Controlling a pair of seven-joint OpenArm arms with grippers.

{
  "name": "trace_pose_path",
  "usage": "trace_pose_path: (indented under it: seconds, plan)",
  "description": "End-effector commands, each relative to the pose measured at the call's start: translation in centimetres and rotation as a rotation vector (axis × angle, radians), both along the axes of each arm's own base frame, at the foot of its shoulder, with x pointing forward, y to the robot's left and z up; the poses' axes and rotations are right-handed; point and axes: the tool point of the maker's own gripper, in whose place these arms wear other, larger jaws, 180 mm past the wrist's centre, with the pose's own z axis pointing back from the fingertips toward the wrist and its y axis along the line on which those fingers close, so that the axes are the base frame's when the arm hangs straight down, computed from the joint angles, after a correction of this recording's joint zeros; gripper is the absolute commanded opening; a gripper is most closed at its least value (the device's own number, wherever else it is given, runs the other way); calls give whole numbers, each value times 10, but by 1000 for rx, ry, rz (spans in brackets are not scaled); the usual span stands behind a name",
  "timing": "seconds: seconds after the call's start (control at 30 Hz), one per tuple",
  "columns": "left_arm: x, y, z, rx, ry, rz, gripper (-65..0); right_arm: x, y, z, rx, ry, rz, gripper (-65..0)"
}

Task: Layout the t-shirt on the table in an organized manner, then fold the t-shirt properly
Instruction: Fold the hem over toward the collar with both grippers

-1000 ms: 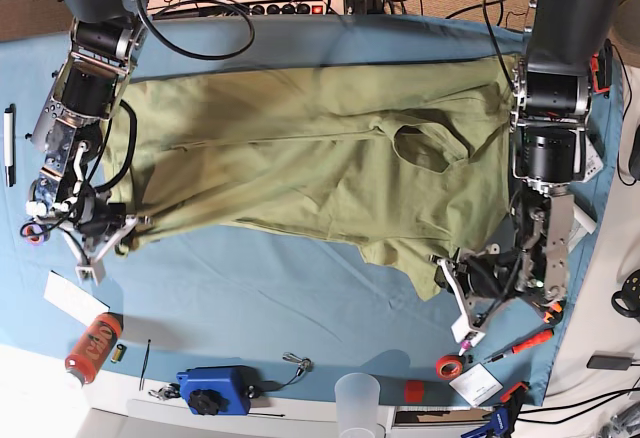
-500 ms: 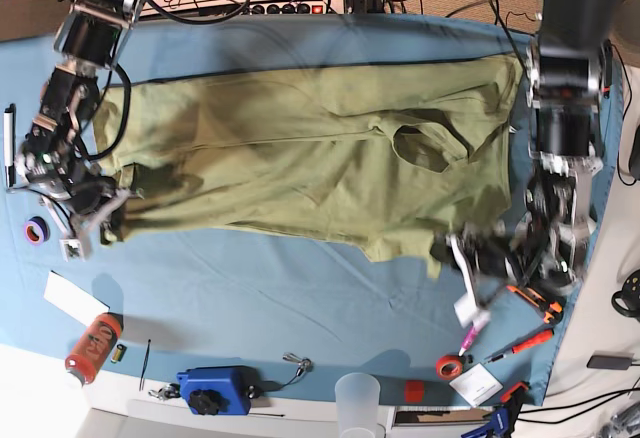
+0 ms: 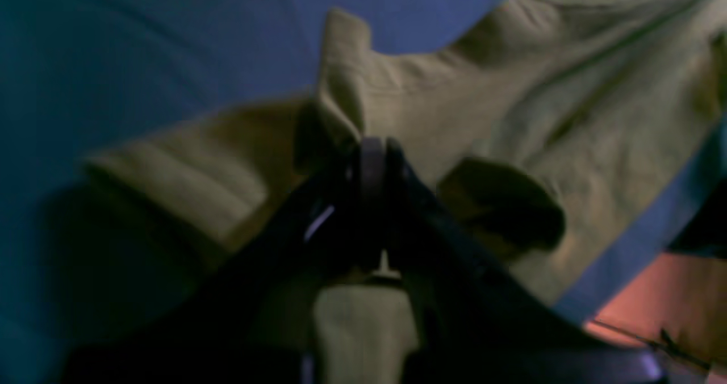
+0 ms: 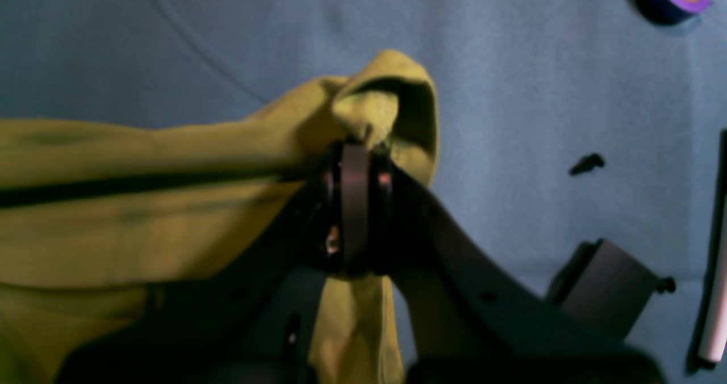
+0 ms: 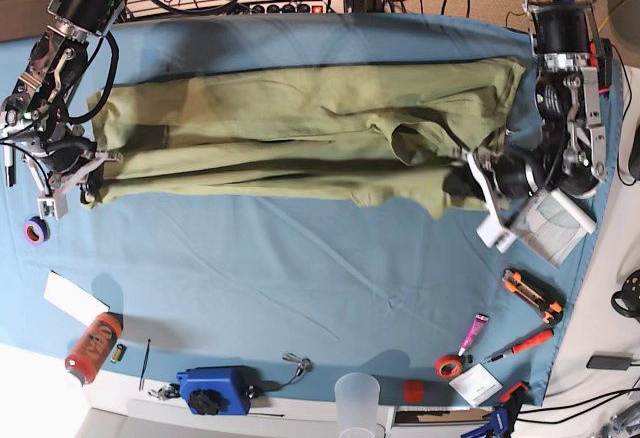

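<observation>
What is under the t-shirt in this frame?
Only the table shows around the t-shirt. Whatever lies beneath the fabric is covered and cannot be seen.

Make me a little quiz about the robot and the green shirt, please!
1. True or false: both grippers are shut on the t-shirt.
2. What colour is the cloth on the table? A) red B) light blue C) yellow
3. Fill in: near the table's front edge, beside the blue box, stands a clear plastic ____.

Key
1. True: the left gripper and right gripper each pinch fabric with closed jaws.
2. B
3. cup
</observation>
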Motion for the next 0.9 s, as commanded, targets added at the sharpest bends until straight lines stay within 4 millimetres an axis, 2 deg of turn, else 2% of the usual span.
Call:
trace_pose_path:
  seconds: [0.0, 0.3, 0.4, 0.5, 0.63, 0.87]
  plan:
    - [12, -2, 18, -27, -65, -5, -650, 13, -6, 25, -21, -87, 2, -650]
    - [40, -4, 50, -31, -189, -19, -650, 39, -2, 50, -45, -204, 16, -650]
    - [53, -2, 62, -20, -239, -7, -650, 52, 9, 55, -91, -213, 59, -650]
    - [61, 3, 69, 7, -263, 2, -650, 67, 28, 55, -137, -206, 122, -650]
    - [62, 3, 71, 5, -269, 4, -650, 86, 34, 40, -161, -162, 107, -650]
    - [67, 10, 77, 1, -295, 32, -650, 108, 18, 0, -105, -75, 56, -650]
